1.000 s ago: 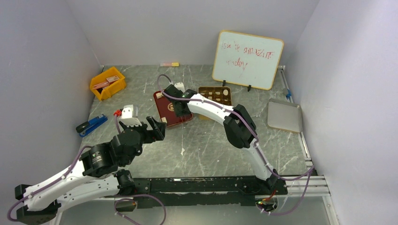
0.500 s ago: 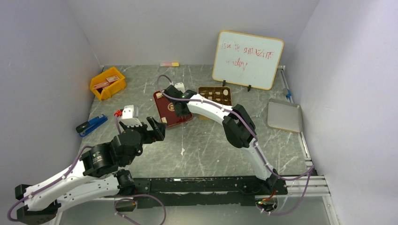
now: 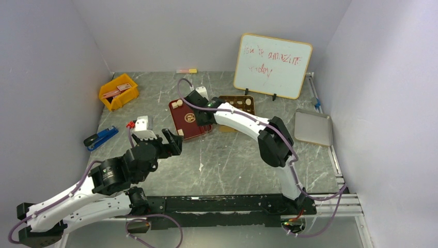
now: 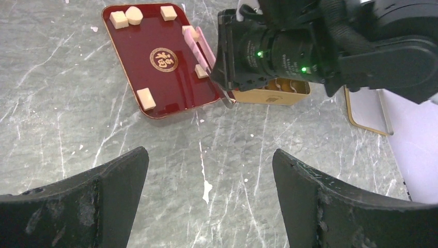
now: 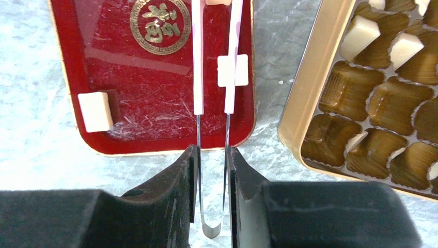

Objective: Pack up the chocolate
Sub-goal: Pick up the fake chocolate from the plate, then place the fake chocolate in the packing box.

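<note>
As the right arm (image 3: 243,121) has swung its elbow rightward, the right gripper (image 5: 212,155) sits farther back over one dark red rectangular tray (image 4: 170,88), beside one gold metal tin (image 5: 297,103), clamped on one pink-tipped metal tweezers (image 5: 198,77). The left gripper (image 4: 209,155) stands with jaws wide apart. Six pale tan chocolate cubes (image 4: 145,98) lie on the tray; several more fill tin pockets.
</note>
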Robot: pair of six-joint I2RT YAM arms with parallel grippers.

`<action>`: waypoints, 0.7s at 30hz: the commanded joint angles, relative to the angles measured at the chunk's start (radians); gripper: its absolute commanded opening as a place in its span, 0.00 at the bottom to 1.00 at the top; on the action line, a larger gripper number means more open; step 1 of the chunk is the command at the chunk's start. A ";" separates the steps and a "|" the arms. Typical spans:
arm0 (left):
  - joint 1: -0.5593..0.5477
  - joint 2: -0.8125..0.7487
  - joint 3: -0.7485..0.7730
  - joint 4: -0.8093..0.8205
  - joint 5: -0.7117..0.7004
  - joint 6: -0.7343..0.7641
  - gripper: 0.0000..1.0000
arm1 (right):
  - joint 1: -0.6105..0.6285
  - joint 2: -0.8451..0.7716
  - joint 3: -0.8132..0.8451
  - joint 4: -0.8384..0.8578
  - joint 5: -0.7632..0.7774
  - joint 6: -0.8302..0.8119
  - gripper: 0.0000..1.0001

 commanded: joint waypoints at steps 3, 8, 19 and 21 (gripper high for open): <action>-0.005 0.014 0.019 -0.014 -0.011 -0.020 0.94 | 0.007 -0.111 -0.026 0.051 0.017 -0.031 0.00; -0.006 0.022 0.023 -0.019 -0.016 -0.024 0.94 | 0.014 -0.176 -0.067 0.049 0.029 -0.031 0.00; -0.005 0.031 0.016 -0.006 -0.015 -0.023 0.94 | 0.018 -0.424 -0.307 0.056 0.058 -0.031 0.00; -0.005 0.032 0.013 -0.004 -0.014 -0.024 0.94 | 0.018 -0.467 -0.348 0.053 0.065 -0.029 0.00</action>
